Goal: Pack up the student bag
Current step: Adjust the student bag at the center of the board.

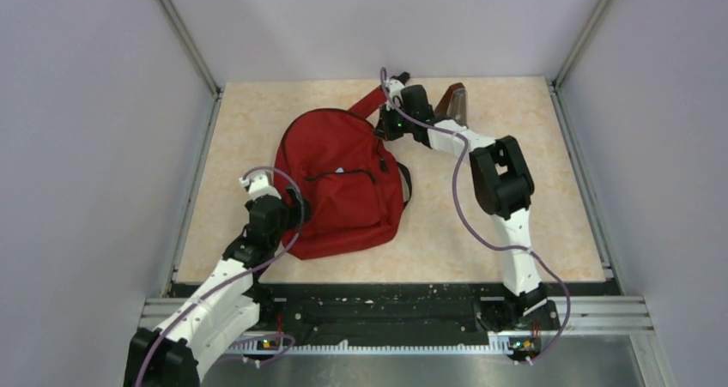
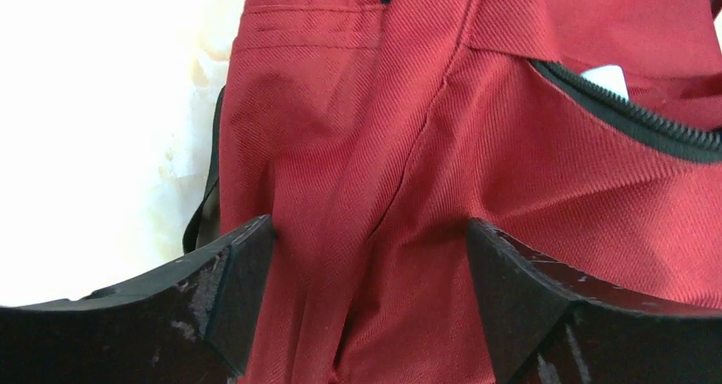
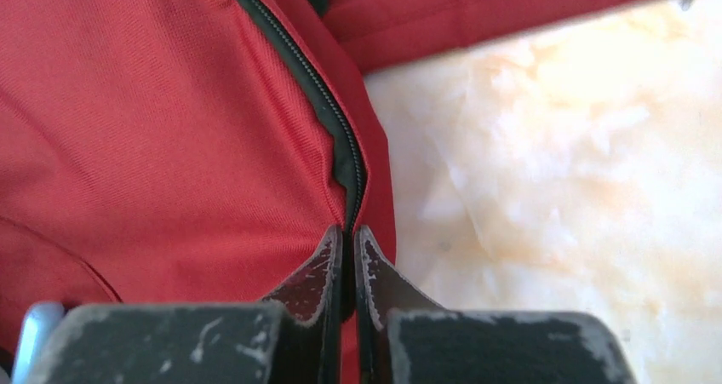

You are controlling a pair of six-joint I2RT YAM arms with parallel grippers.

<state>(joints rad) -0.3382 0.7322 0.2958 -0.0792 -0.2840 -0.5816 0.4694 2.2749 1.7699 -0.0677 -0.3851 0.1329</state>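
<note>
Your left gripper [image 2: 368,231] stands released, jaws spread wide over a fold of red fabric at the 8 o'clock edge of the student bag [image 1: 343,190], with nothing clamped. Your right gripper [image 3: 347,235] is clenched, its fingers [image 3: 317,275] pressed together at the bag's 1 o'clock corner, right where the black zipper [image 3: 328,120] runs up to the tips. The zipper edge is nipped between them.

The table [image 1: 481,224], pale and marbled, carries the bag, which lies flat left of centre with its front pocket up. A red strap [image 1: 369,104] leaves the bag's top toward 1 o'clock. A dark brown thing [image 1: 452,104] stands at 3 o'clock from the right gripper, too hidden to name. The pocket zipper [image 2: 647,124] gapes, and a small white corner [image 2: 606,79] shows inside.
</note>
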